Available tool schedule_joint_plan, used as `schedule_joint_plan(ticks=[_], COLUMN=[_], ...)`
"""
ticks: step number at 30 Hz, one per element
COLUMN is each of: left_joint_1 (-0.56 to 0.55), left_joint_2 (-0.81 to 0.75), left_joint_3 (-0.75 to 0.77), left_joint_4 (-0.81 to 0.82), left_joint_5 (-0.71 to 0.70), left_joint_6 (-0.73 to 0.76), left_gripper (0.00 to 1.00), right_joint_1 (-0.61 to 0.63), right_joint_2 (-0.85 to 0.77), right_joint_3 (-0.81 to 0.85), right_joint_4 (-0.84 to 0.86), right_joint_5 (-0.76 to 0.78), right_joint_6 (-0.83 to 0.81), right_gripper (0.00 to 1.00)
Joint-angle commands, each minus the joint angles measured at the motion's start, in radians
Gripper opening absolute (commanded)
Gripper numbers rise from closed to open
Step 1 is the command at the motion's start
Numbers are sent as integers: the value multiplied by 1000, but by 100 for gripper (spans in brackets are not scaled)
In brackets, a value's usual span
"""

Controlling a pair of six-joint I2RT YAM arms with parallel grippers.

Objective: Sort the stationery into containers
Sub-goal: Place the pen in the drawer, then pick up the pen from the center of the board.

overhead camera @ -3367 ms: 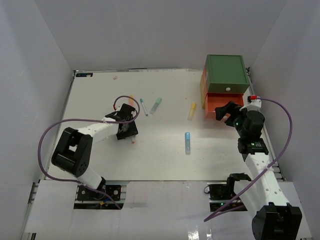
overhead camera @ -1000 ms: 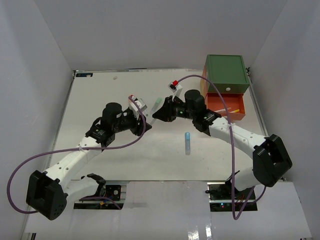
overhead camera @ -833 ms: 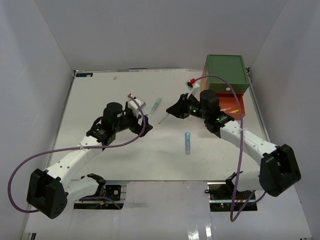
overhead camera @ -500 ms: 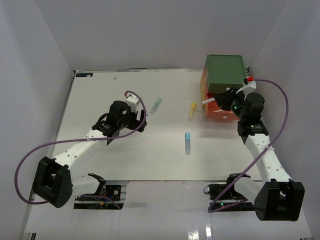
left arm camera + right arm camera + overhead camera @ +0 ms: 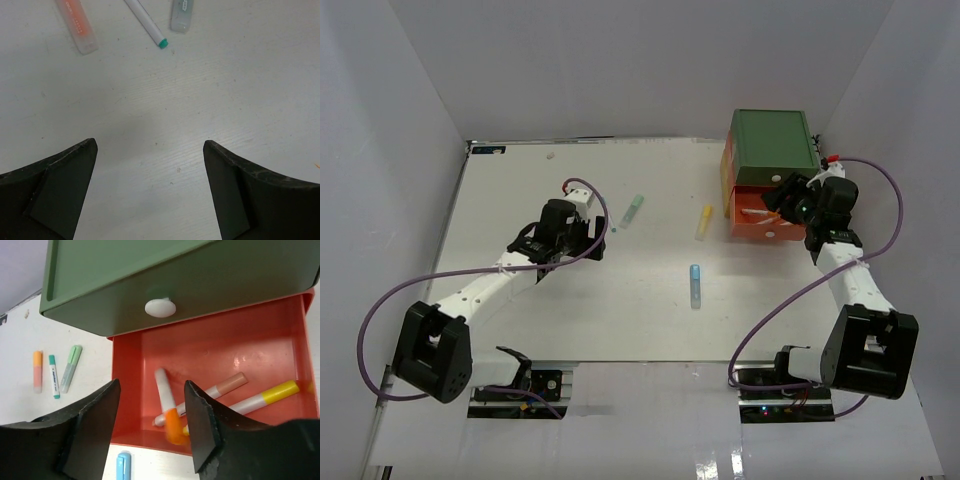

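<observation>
Room: worktop [image 5: 520,180] is boxed in by walls [image 5: 620,60] at the left, top and right of the overhead frame. The drawer stack sits in the upper right corner, close to the right wall, and the right arm runs up the right edge to it. Centre of the frame is mostly open. Only the yellow highlighter [image 5: 704,221] and blue highlighter [image 5: 695,285] lie there, well apart from both arms.

Left end effector [image 5: 149,150] is spread wide, holding nothing, over bare worktop left of centre. Just beyond its fingertips (top of its wrist view) lie the orange highlighter [image 5: 75,22], teal-tipped pen [image 5: 147,22] and green highlighter [image 5: 182,12], near each other but not touching.

Right end effector [image 5: 152,385] is also spread wide, over the front of the orange-red drawer [image 5: 200,347]. That drawer is pulled out under the shut green drawer [image 5: 225,290] with its white knob [image 5: 160,307].

Inside it:
- orange-ended pen [image 5: 165,405] (white barrel, orange end blurred, can't tell if it has settled), crossing over the peach-ended pen [image 5: 230,385]
- yellow-ended pen [image 5: 272,392], slanted beside the peach-ended one

Vs 0.5 s ago: the right end effector was at the drawer's left front with a white pen sticking out leftward. Now it is over the drawer, fingers apart, pen inside. The left arm has pulled slightly toward upper left. The centre highlighters haven't moved.
</observation>
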Motion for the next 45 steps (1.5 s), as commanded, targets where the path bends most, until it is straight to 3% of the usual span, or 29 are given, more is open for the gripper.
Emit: schedule_joint_plan(ticks=[1,4,9,18,23,30,36,45], left_joint_1=[5,7,17,23,23,23,20,-13], left_joint_2=[5,20,73,291,500,715,831,902], left_joint_3=[38,44,86,305,507,730,820,821], left_joint_4=[-13,-20,-35,-121,-185,-248,-268,-270], left_joint_5=[-20,-29,-33,-156,-245,-303,-308,-314], left_joint_6=[-22,-46,-152,-416,-499,-490,-447,-388], left_gripper=[98,98,98,96,86,74,59,39], right_joint_1=[-5,-5,-5,-5,35,95,104,104], right_joint_2=[-16,-61,-143,-376,-376,-373,-364,-375], right_joint_3=[84,104,126,-15,-46,-72,-69,-92], right_joint_4=[-57,-120,-218,-196,-180,-137,-137,-93], right_joint_5=[47,153,272,128,68,2,-4,-21], right_joint_6=[-34,-59,-137,-166,-159,-120,-131,-126], right_gripper=[62,75,81,81,81,81,81,81])
